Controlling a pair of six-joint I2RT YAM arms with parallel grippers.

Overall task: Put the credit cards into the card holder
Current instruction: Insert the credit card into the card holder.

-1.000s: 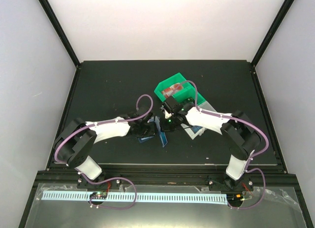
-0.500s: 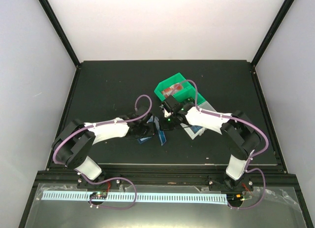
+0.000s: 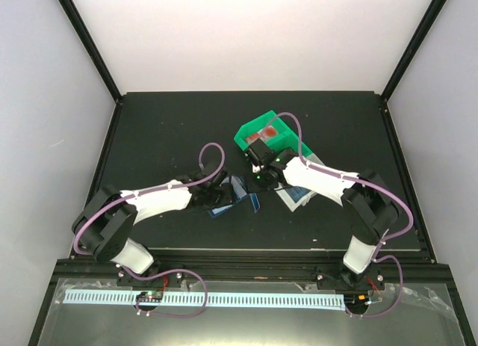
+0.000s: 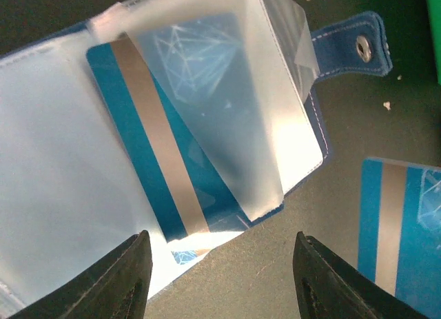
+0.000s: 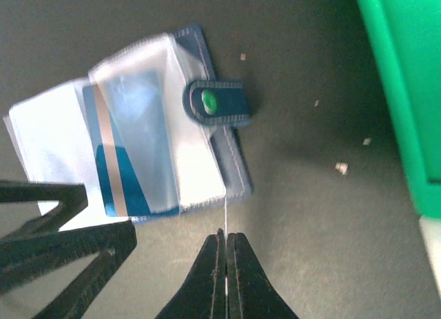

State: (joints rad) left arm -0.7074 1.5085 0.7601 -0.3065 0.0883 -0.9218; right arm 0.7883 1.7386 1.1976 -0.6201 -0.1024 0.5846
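The card holder (image 4: 348, 43) (image 5: 227, 160) (image 3: 237, 187) lies open on the black table, clear sleeves spread and its snap tab out to the side. One blue credit card (image 4: 148, 160) (image 5: 114, 181) with a silver stripe sits partway in a sleeve, its corner sticking out. Another blue card (image 4: 400, 229) (image 3: 218, 211) is held in the right gripper beside it. My left gripper (image 4: 220, 278) (image 3: 216, 198) is open just short of the holder's edge, nothing between its fingers. The right gripper (image 5: 226, 240) (image 3: 258, 174) is shut on this second card, seen edge-on.
A green bin (image 3: 258, 140) (image 5: 406, 91) with something red inside stands just behind the right gripper. A white bin (image 3: 308, 183) with blue cards in it sits under the right forearm. Small crumbs (image 5: 341, 169) dot the table.
The holder, propped up between the grippers a second ago, now lies flat and open. The left jaws have widened a little. The right gripper has drawn back toward the green bin.
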